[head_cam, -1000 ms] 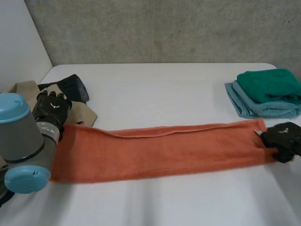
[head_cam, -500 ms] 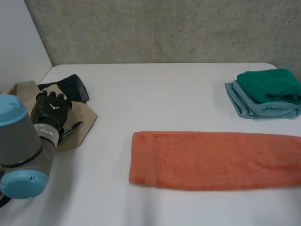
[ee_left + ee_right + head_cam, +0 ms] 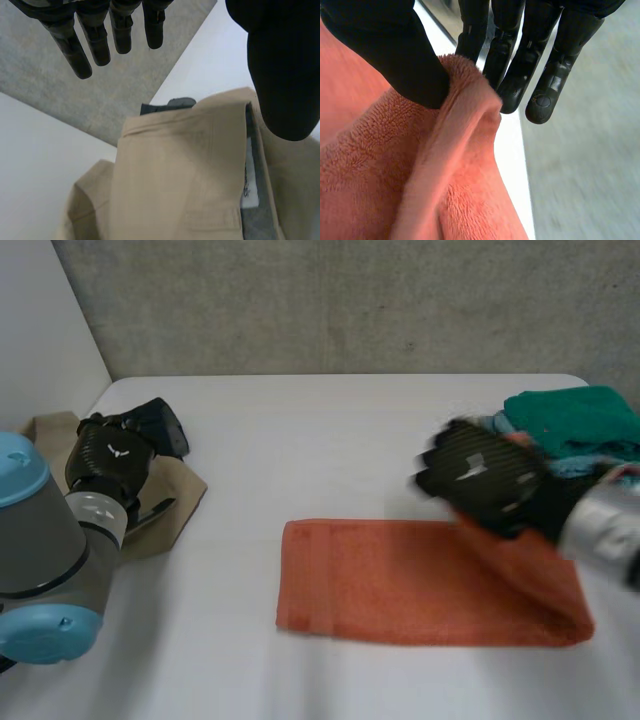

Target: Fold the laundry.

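- The orange towel (image 3: 400,580) lay as a long strip on the white table (image 3: 330,440), towards your right and near the front edge. Its left end was flat, and its right end was lifted and doubled back over itself.
- Your right hand (image 3: 480,478) held that lifted end above the strip's right half. In the right wrist view, the thumb pinched the towel's hem against straight fingers (image 3: 555,75), so the hold looked firm.
- Judging from this, the step in hand was the fold in half, bringing the right end across to meet the left end.
- The next move would call for carrying the pinched hem level to the left, laying it edge to edge on the flat end, then letting go.
- Your left hand (image 3: 108,455) was well apart from the towel. It hung above the beige trousers (image 3: 165,505) with fingers straight and spread, holding nothing.
- A black garment (image 3: 160,425) lay just beside the trousers, at the table's left edge.
- A folded green towel (image 3: 575,418) sat on a light-blue towel (image 3: 572,468) near the far right corner, close behind your right hand.
- Bare table lay between the orange towel and the trousers, and across the far half, giving room for the fold. There was less room at the front edge.
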### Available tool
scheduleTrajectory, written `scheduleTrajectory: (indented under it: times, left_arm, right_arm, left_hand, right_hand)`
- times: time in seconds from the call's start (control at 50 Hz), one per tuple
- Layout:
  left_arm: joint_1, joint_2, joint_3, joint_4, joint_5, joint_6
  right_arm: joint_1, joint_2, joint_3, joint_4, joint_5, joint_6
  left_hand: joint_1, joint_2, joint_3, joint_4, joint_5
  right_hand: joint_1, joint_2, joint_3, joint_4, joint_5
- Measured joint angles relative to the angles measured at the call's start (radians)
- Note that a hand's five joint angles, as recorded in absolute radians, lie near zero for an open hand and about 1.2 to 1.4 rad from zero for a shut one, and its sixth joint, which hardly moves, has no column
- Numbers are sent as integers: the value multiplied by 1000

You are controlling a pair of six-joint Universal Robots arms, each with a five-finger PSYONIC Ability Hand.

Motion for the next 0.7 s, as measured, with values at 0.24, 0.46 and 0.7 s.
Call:
scheduleTrajectory:
  times: [0.24, 0.46, 0.7]
  left_arm:
    - [-114, 16, 30, 8, -5, -11]
    - [-241, 12, 106, 8, -15, -95]
    - [-415, 14, 119, -22, -3, -262]
  right_arm:
    - [401, 287, -21, -71, 139, -28]
    - [363, 211, -36, -205, 228, 254]
    - [99, 41, 29, -111, 360, 581]
  left_hand:
    - [0, 0, 0, 0, 0]
    - [0, 0, 0, 0, 0]
    - [0, 0, 0, 0, 0]
  right_hand:
    - [0, 0, 0, 0, 0]
    - [-771, -953, -979, -959, -907]
    - [-771, -953, -980, -959, -907]
